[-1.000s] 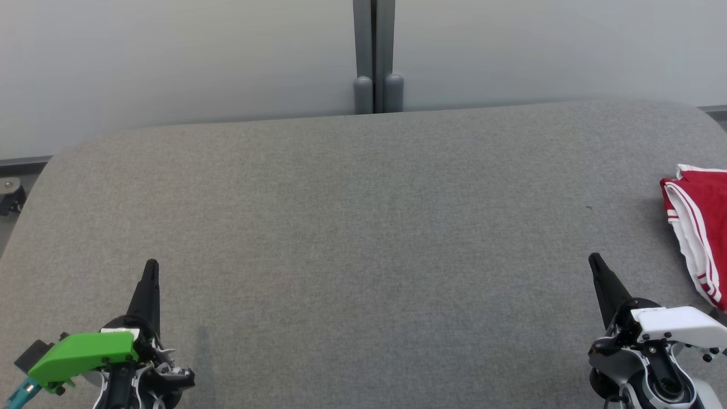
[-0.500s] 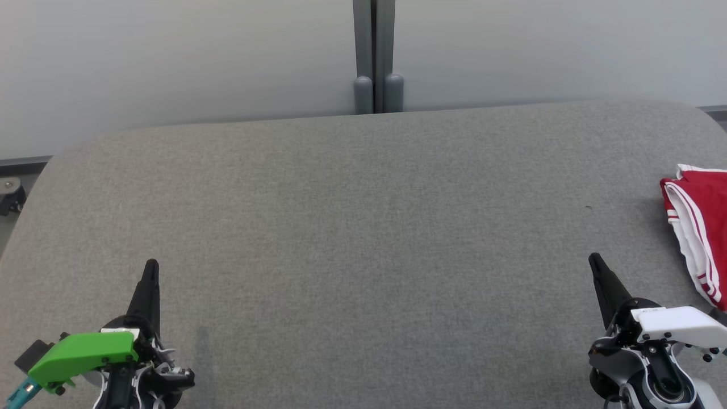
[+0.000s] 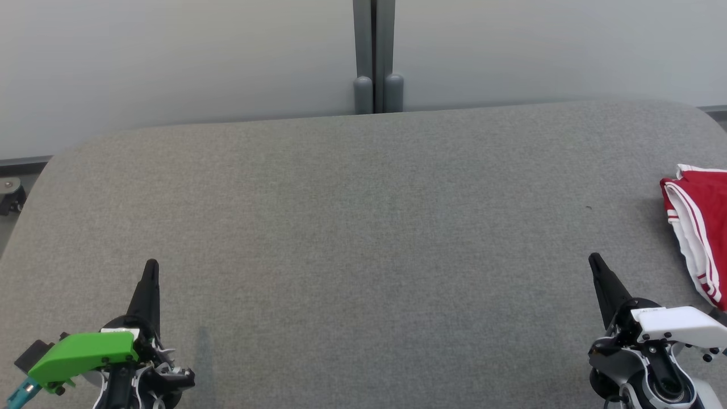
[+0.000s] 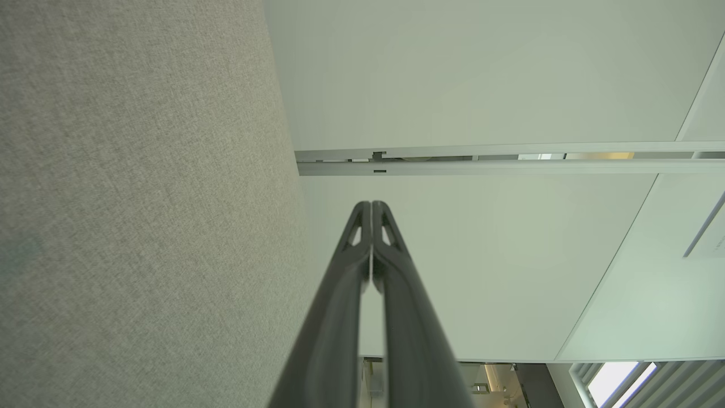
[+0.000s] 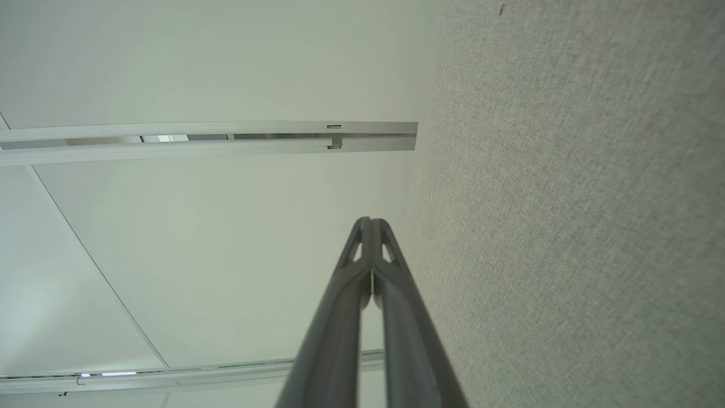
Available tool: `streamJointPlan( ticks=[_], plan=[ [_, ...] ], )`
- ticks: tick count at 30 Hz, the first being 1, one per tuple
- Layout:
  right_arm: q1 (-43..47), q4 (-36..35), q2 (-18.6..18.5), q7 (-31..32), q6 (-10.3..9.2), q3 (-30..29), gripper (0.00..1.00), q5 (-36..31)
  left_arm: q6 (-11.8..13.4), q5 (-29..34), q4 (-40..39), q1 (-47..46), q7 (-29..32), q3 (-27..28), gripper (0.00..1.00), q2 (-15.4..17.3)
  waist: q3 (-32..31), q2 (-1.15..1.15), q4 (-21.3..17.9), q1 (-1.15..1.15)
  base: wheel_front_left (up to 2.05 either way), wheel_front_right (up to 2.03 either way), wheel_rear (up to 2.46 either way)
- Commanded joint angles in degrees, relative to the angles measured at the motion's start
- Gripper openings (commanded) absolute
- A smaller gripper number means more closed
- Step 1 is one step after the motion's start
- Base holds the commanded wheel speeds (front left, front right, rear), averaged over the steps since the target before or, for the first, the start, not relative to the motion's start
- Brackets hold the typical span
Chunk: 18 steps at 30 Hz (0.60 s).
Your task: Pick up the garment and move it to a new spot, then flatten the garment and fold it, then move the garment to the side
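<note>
From the head: a broad grey counter (image 3: 363,227), with the garment (image 3: 701,227) folded at the far right edge, red with white and striped trim, cut off by the frame, front unreadable. Left hand (image 3: 150,272) low at the left behind a green cover (image 3: 85,352), right hand (image 3: 596,264) low at the right behind a white cover (image 3: 679,321). Both clenched to a single dark point, grasping nothing. Right hand near the garment, not touching. On the felt beyond the right hand, a tiny dark speck (image 3: 588,208). Behind the counter, pale wall panels (image 3: 170,57) joined by a grey post (image 3: 374,57). At the far left edge, a small dark fitting (image 3: 11,196), too cropped to name.

From the left wrist: left hand (image 4: 371,207) with fingers pressed together at the tips, counter (image 4: 141,198) filling the picture's left side, pale panel and metal rail (image 4: 481,165) beyond. Bottom right, a bright slatted opening (image 4: 623,385), blurred.

From the right wrist: right hand (image 5: 370,222) likewise clamped tip to tip on nothing, counter (image 5: 566,198) along the picture's right side, a dark speck (image 5: 502,8) at the top edge, a rail (image 5: 226,139) across the pale panel.
</note>
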Motion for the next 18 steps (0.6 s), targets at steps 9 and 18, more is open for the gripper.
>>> streamJointPlan(
  ticks=[9,18],
  plan=[
    [-0.37,-0.23,-0.3,0.23,-0.02,-0.11,0.0,0.11,-0.17,-0.19,-0.21,-0.72,0.21,0.1,0.0,0.4,0.0,0.0,0.0,0.0,0.0,0.0,0.0],
    [-0.37,-0.23,-0.3,0.23,-0.02,-0.11,0.0,0.11,-0.17,-0.19,-0.21,-0.72,0.21,0.1,0.0,0.4,0.0,0.0,0.0,0.0,0.0,0.0,0.0]
  ],
)
